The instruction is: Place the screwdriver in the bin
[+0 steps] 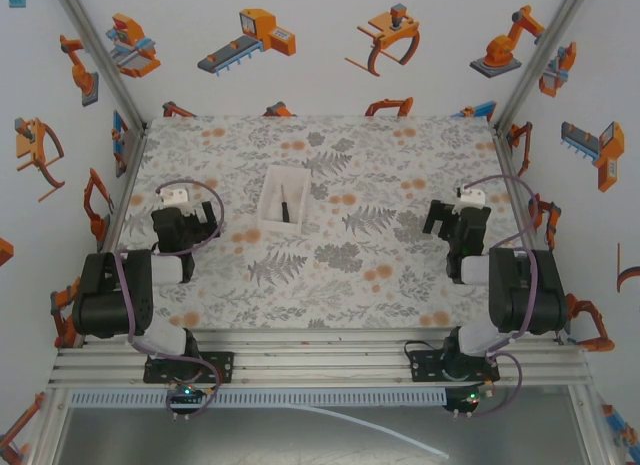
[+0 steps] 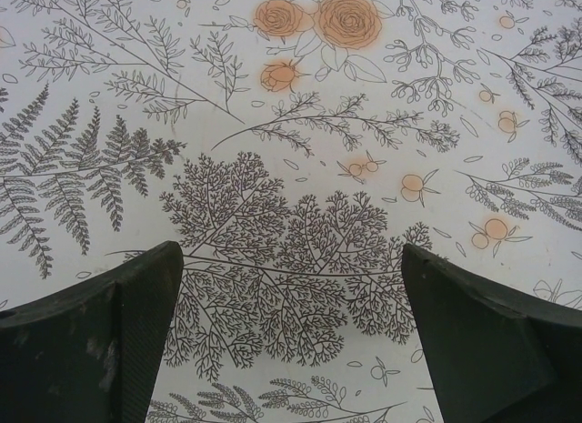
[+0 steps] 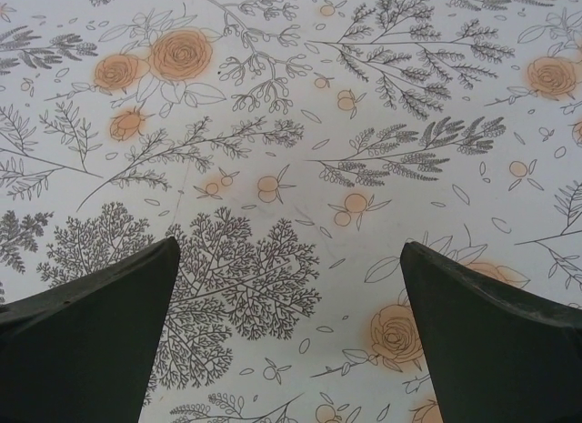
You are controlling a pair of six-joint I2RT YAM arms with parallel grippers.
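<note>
A small white bin (image 1: 284, 197) lies near the middle of the table, a little left of centre. Inside it rests the screwdriver (image 1: 285, 208), slim and dark, lying along the tray's length. My left gripper (image 1: 186, 223) hovers at the left side of the table, well left of the bin. In the left wrist view its fingers (image 2: 100, 332) stand wide apart over bare patterned cloth, so the left gripper (image 2: 291, 296) is open. My right gripper (image 1: 453, 217) sits at the far right, and in its wrist view the right gripper (image 3: 291, 287) is open with nothing between the fingers (image 3: 491, 341).
A floral-patterned cloth (image 1: 340, 265) covers the table. Aluminium frame posts (image 1: 125, 185) run along the left and right edges, and white walls with robot stickers enclose the back and sides.
</note>
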